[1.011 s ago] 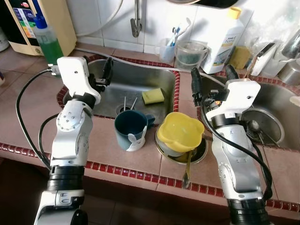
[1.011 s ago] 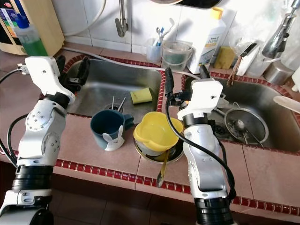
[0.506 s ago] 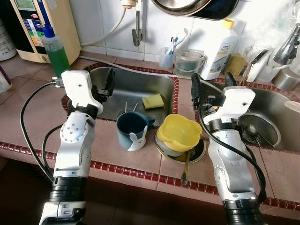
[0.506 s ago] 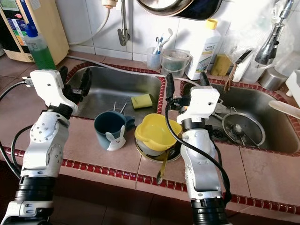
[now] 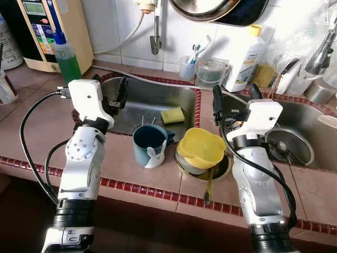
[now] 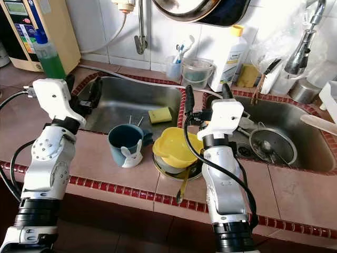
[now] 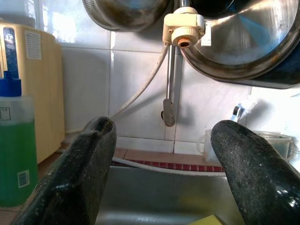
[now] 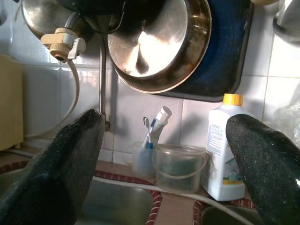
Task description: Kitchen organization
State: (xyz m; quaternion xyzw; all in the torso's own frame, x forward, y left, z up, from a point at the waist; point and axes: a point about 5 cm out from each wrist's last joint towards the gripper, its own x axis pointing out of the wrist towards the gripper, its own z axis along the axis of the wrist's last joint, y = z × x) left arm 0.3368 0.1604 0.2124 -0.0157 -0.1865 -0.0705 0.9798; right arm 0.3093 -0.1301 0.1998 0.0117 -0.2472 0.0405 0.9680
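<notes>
Left eye view shows a tiled bench (image 5: pixel 37 121) with two steel sinks. On the strip before the sinks stands a dark blue cup (image 5: pixel 149 145) with a white rabbit figure on its front; its inside looks dark and I cannot tell if something is in it. Just beside it a yellow bowl (image 5: pixel 201 148) sits on top of a metal dish (image 5: pixel 224 169), and a spoon (image 5: pixel 208 187) comes out from under the bowl toward the bench edge. In the left sink (image 5: pixel 152 100) lie a yellow sponge (image 5: pixel 172 115) and some thin cutlery behind the cup. The right sink (image 5: pixel 308 121) holds a round metal strainer (image 5: pixel 289 145).

The left end effector (image 5: pixel 109 87) hangs over the left sink's near corner, fingers spread, holding nothing; the cup is near, below and to its right. The right end effector (image 5: pixel 234 97) hangs over the divider between the sinks, also spread and empty, with the yellow bowl just below it.

At the wall stand a green soap bottle (image 5: pixel 64 57), a white bottle (image 5: pixel 246 51) and a clear cup with toothbrushes (image 5: pixel 187 65). The pans hanging above are cut off.
</notes>
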